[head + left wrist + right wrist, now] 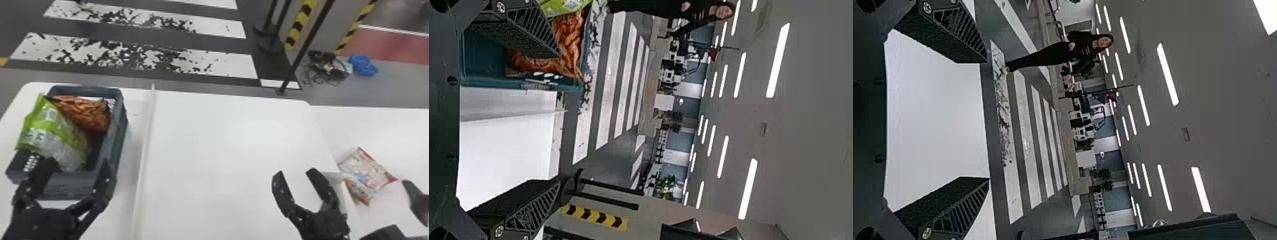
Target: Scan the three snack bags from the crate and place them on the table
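In the head view the dark crate (119, 127) stands at the left, holding a green snack bag (48, 127) that leans over its left side and an orange-brown snack bag (86, 111) behind. A third, whitish-red snack bag (367, 175) lies on the white surface at the right. My left gripper (78, 162) is open over the crate's near end; my right gripper (295, 173) stands open and empty left of the third bag. The left wrist view shows the left gripper (560, 119), orange-brown bag (569, 42) and crate (519, 82); the right wrist view, the right gripper (987, 120).
A raised white strip (145, 153) runs along the white table (236, 143), right of the crate. Black parts (416, 199) of an unclear object show at the lower right edge. Posts (300, 57), cables and a blue bag (363, 64) are on the floor beyond the table.
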Controlling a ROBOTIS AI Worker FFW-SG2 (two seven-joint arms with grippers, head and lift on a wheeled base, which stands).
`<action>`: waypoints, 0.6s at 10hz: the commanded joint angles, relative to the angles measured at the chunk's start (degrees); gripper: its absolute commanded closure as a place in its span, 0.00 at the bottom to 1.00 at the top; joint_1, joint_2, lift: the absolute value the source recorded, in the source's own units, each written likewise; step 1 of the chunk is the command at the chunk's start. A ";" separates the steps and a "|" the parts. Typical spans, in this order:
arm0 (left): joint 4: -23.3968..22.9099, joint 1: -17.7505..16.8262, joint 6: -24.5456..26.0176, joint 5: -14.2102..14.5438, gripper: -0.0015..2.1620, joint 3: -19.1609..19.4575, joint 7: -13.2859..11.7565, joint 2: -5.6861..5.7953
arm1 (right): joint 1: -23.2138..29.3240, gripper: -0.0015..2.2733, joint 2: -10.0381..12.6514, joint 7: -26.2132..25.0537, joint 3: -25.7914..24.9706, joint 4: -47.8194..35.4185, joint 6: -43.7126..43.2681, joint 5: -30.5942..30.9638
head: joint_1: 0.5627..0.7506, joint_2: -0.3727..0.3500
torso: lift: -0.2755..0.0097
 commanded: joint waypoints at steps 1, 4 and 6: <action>-0.21 0.74 -1.12 2.32 0.05 3.12 -0.46 -1.05 | 0.04 0.04 -0.32 0.08 -0.03 0.10 -0.04 0.00 | 0.70 0.30 | 0.84; -0.12 1.17 -2.00 4.61 0.05 6.81 -1.07 -2.54 | 0.48 0.04 -0.67 0.08 -0.03 0.01 -0.04 0.00 | 0.70 0.43 | 0.84; 0.40 0.82 -2.17 6.10 0.05 8.39 -1.16 -2.90 | 1.53 0.04 -0.67 0.17 -0.03 -0.69 -0.04 0.00 | 0.70 0.47 | 0.84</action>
